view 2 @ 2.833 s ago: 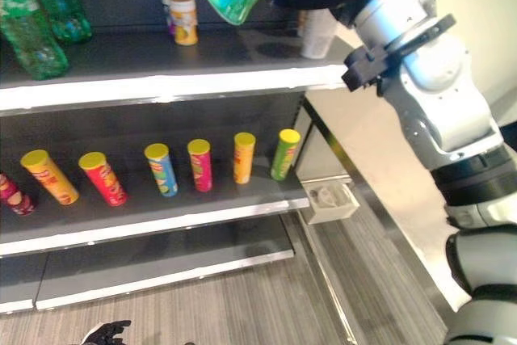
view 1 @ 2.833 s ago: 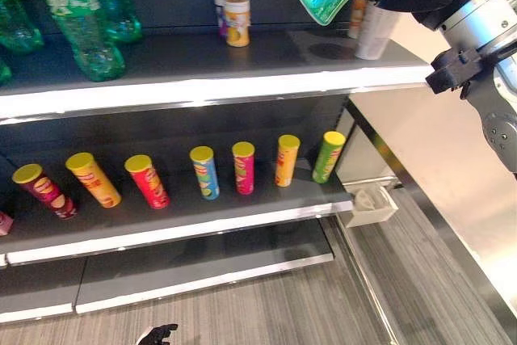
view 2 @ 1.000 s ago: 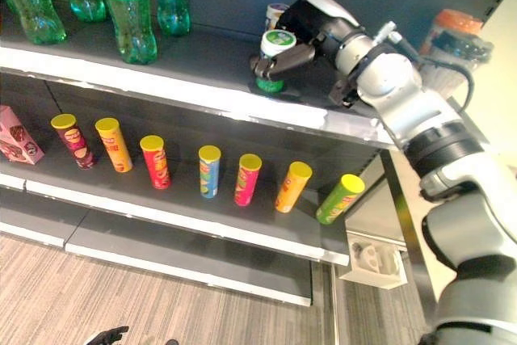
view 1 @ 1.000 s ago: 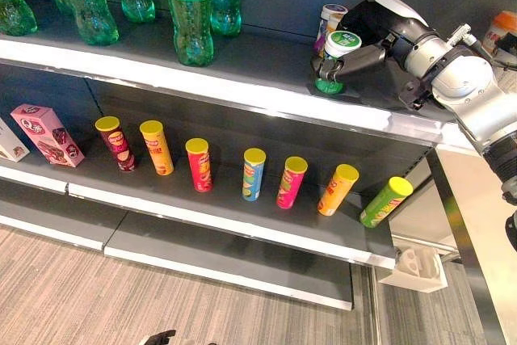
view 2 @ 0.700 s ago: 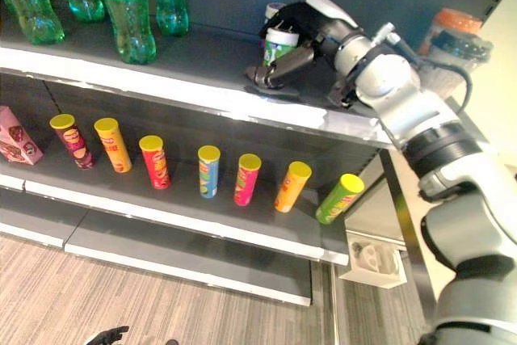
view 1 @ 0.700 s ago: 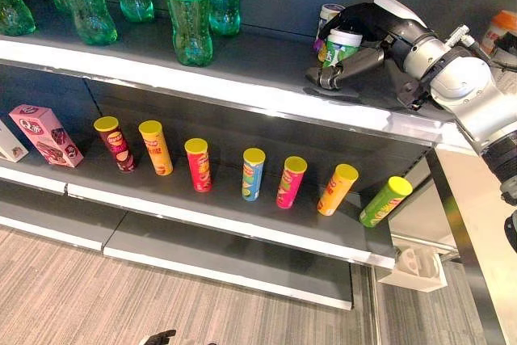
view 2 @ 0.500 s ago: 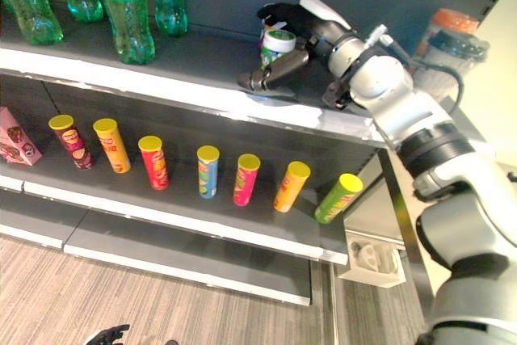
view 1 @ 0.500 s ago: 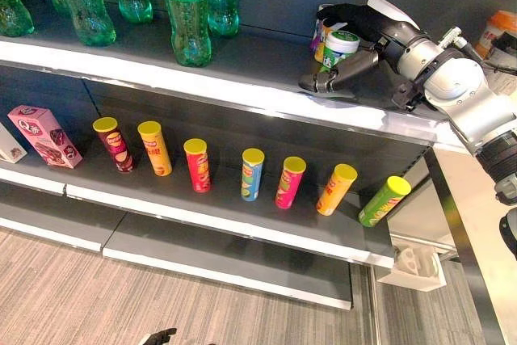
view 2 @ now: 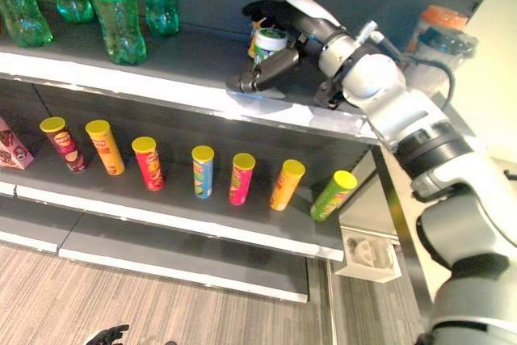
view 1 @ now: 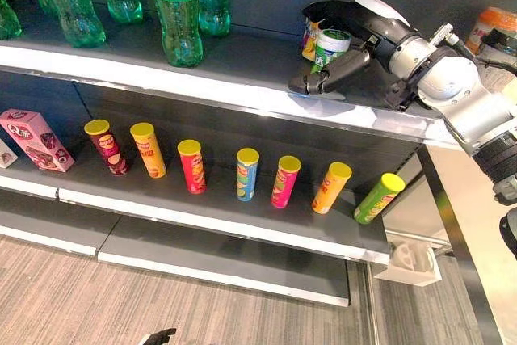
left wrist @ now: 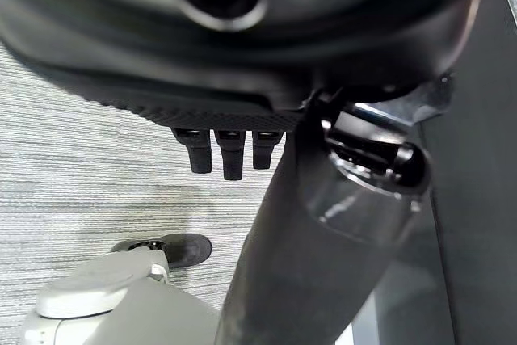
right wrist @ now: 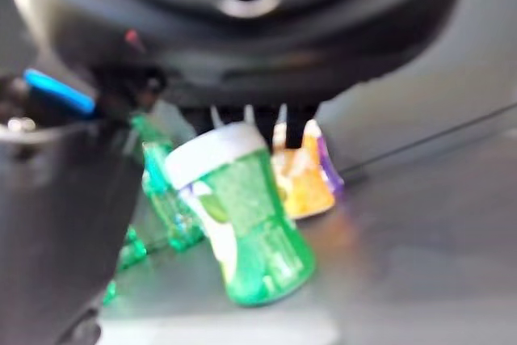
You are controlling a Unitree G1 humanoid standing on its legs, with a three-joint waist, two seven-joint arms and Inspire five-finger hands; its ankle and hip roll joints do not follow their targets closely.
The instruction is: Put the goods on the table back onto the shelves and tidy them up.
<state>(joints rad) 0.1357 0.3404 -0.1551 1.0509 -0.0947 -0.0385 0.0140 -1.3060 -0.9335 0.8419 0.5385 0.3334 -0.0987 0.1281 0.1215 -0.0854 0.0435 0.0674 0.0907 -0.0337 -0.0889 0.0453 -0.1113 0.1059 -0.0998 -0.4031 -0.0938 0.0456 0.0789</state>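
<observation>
A green cup with a white lid stands upright on the top shelf, right beside an orange cup and a purple one behind it. My right hand hovers around the green cup and is open: its fingers stretch straight over the lid and the thumb lies out along the shelf in front. Nothing is gripped. My left hand hangs low near the floor, its fingers relaxed and empty.
Green bottles fill the left of the top shelf. Several crisp tubes stand in a row on the middle shelf, with a pink box at its left. Jars sit at the top shelf's right end. A small white bin lies on the floor.
My right hand set the green cup down, let go of it and slid it back against the orange and purple cups. The camera has shifted a little.
</observation>
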